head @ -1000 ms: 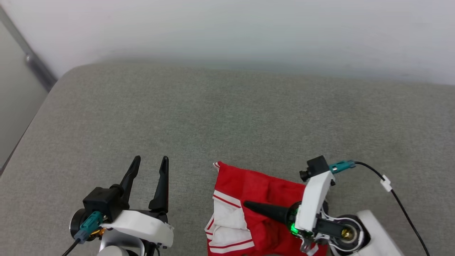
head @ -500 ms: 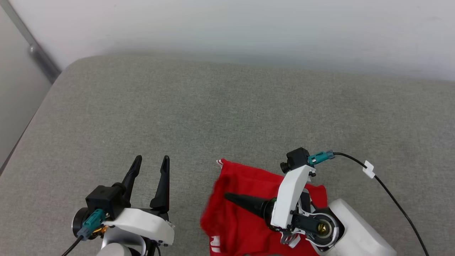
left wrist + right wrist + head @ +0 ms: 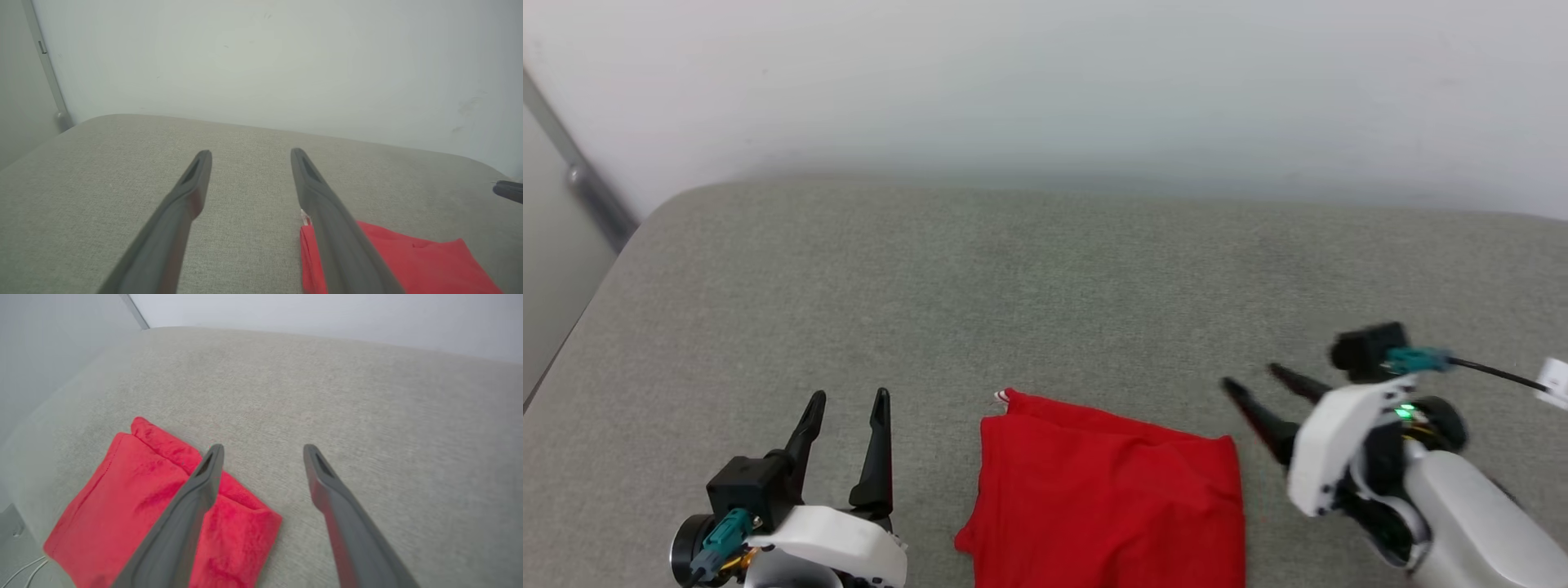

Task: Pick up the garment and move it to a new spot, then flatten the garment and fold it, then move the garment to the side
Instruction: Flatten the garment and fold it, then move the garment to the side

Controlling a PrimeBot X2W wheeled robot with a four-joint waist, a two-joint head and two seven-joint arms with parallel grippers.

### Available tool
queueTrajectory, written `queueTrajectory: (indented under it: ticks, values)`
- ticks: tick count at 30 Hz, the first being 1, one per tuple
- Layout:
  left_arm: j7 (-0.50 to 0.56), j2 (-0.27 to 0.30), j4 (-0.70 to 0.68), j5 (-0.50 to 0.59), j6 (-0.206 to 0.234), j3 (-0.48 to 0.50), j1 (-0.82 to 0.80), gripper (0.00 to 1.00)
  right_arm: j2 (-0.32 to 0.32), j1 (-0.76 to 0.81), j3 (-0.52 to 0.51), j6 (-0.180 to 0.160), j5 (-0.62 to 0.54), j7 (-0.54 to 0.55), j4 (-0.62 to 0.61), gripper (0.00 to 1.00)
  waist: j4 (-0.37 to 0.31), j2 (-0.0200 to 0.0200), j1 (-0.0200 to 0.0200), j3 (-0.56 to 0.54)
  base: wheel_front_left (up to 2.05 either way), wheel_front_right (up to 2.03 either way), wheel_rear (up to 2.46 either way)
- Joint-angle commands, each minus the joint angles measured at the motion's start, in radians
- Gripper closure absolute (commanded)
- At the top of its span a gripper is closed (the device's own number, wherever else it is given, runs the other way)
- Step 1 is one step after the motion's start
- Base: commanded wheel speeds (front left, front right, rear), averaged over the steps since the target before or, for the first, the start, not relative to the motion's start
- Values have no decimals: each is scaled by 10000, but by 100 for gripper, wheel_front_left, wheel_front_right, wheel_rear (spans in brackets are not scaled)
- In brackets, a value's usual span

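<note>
On the grey fabric-covered surface [image 3: 1045, 286], at its near edge:

Item 1, garment [image 3: 1111, 498]. Red shirt, folded into a compact, roughly rectangular packet with plain red cloth uppermost. It lies flat between the two arms, with a few soft creases. A small scrap of red-and-white trim [image 3: 1002, 397] pokes out at its far left corner. In the right wrist view the garment [image 3: 135, 498] shows a doubled, rolled edge along its far side.

Item 2, left end effector [image 3: 847, 400]. Fingers spread apart and holding nothing, to the left of the garment and not touching it. In the left wrist view [image 3: 250, 154] the right-hand finger overlaps the garment's [image 3: 408, 261] corner.

Item 3, right end effector [image 3: 1252, 377]. Fingers parted and holding nothing, just beside the garment's far right corner and clear of the cloth. The right wrist view [image 3: 263, 449] shows the garment's corner and grey fabric between its fingers.

Item 4, pale wall [image 3: 1045, 82]. It runs behind the surface's far edge.
</note>
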Motion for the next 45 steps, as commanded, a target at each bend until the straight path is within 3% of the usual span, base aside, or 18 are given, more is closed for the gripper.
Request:
queueTrajectory:
  ticks: [1,5,10,15,22,29,39,45]
  values:
    - [5,38,-43,-17,75,39,141,0,-167,340,-415,-6,-453,-298,59,0,-185,0,0,-157,0,0,0]
    - [-39,79,-62,-95,136,195,333,0,-347,1001,-2127,-6,-2008,-1277,-297,0,-482,0,0,-266,0,0,0]
    - [-91,118,-110,-4,278,330,486,0,162,2236,-4298,-6,-3403,-2298,-1754,0,-789,0,0,-344,0,0,0]
    - [-109,134,-115,81,250,397,530,0,835,3557,-5547,-8,-4358,-2362,-3575,0,-957,0,0,-366,0,0,0]
    - [-144,70,-37,243,273,485,613,0,1719,5287,-5986,-6,-4994,-1922,-5441,0,-1086,0,0,-433,0,0,0]
    - [-165,58,-46,414,289,701,795,0,1949,5882,-6181,-8,-5080,-1574,-6166,0,-1188,0,0,-428,0,0,0]
    - [-171,95,24,553,294,751,791,0,2116,5854,-6421,-8,-4860,-1097,-6169,0,-1247,0,0,-361,0,0,0]
    - [-174,91,-41,628,263,810,597,0,1922,5470,-7464,-8,-3430,885,-5063,0,-1186,0,0,-208,0,0,0]
